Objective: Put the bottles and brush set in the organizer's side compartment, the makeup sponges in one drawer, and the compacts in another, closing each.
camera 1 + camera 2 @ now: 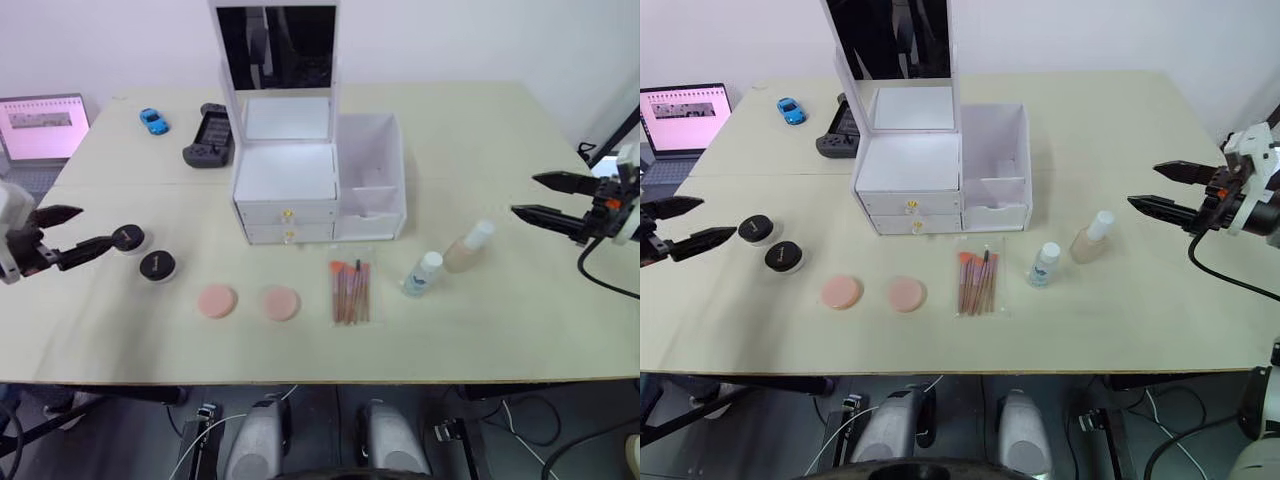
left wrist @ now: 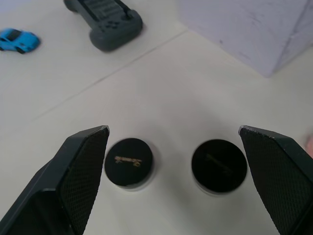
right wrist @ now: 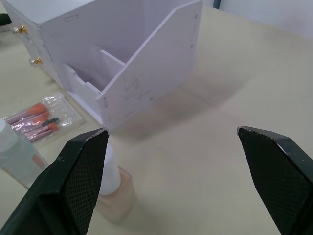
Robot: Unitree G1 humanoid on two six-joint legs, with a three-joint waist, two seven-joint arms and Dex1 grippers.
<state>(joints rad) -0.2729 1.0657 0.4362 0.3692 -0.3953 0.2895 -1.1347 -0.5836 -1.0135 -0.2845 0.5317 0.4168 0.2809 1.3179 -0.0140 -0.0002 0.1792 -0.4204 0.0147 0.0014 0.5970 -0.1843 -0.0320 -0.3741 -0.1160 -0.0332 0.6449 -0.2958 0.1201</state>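
On the table's right side we hold the right gripper (image 1: 1160, 187) wide open, empty — tall beige-liquid bottle w/ white cap (image 1: 1090, 237) lies just inboard; approach low, pinch mid-body.

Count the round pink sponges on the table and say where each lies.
2. Both lie flat in front of the organizer: left sponge nearer the compacts, right sponge beside the brush set.

No writing can be read anywhere. The laptop screen (image 1: 683, 118) shows pink and dark bands too small to make out, the short clear bottle (image 1: 1044, 266) carries a blue label with no legible words, and one compact (image 2: 129, 161) bears a gold mark that cannot be deciphered.
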